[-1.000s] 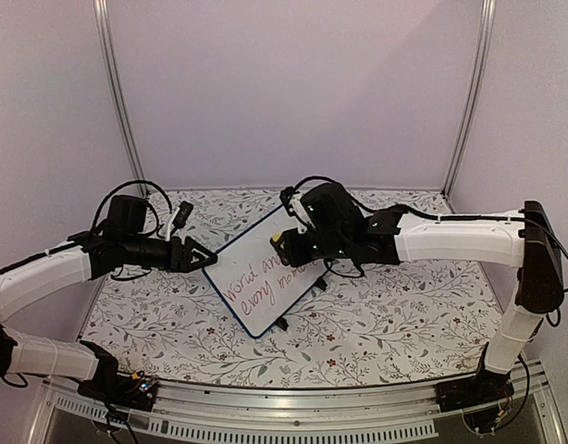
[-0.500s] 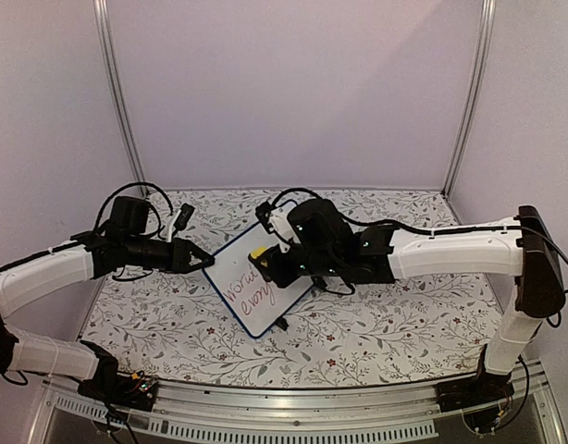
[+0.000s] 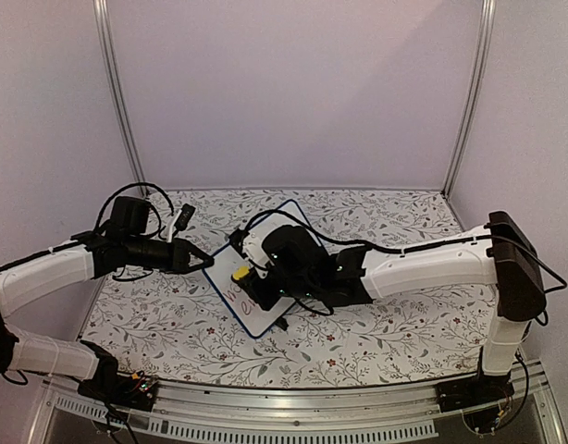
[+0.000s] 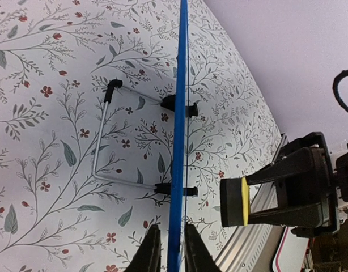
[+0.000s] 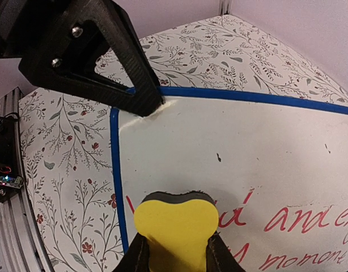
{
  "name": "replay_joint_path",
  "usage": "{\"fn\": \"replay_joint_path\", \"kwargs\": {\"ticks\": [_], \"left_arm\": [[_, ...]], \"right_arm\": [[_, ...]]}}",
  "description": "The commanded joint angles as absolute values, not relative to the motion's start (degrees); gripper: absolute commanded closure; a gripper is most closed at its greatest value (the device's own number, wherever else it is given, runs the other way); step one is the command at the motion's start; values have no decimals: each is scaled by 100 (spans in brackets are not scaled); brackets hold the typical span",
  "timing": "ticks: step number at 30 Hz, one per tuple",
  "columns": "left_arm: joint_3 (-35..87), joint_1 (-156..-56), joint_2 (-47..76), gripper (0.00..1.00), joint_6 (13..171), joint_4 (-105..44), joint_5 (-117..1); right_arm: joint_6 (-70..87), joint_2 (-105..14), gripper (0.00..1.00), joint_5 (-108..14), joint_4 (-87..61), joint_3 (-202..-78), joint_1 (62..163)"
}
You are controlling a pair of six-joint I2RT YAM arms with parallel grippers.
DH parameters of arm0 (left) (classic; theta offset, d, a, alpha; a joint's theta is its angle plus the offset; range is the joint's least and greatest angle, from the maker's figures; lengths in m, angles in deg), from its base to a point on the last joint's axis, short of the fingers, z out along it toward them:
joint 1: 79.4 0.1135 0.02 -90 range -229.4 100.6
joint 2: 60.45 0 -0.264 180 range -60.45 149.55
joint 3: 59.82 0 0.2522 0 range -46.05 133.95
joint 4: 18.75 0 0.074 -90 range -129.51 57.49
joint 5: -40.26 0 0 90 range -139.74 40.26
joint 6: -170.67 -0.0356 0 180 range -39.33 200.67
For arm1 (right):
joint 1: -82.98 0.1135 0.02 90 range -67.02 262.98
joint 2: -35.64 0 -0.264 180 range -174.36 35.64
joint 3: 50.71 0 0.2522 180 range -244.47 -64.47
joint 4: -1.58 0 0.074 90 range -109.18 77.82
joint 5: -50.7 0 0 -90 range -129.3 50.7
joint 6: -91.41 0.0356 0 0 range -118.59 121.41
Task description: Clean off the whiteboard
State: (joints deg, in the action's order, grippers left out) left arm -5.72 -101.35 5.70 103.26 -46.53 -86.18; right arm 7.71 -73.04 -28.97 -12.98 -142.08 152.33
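1. Table: the whiteboard is stood on it, roughly mid-table, between the two arms.
2. The whiteboard is propped at a tilt by a wire stand behind it, so its face is presented to the right arm.
3. Left gripper: the jaws are drawn in on the whiteboard's blue edge, one finger per face. Judged to be a brace, so the board isn't shoved by wiping.
4. Right gripper: clamped tight on a yellow eraser, which is held just off the whiteboard's face.
5. Red writing: present on the whiteboard beside the eraser, not yet cleared.
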Motion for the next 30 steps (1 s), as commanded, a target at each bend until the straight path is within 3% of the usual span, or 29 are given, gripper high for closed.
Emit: {"fn": "replay_joint_path", "kwargs": {"ticks": [1,19,30], "left_arm": [[-621,-10078,596,87,10295,-4550,-8706],[-625,-10075,583,99,10306,-4525,-8755],[-624,-10064,564,100,10306,-4525,-8778]], "right_arm": [[440,-7609,79,-2655,-1078,-14626,15311],[13,-8020,79,-2611,-1098,-14781,15505],[85,-8093,79,-2493,-1129,-14369,15514]]}}
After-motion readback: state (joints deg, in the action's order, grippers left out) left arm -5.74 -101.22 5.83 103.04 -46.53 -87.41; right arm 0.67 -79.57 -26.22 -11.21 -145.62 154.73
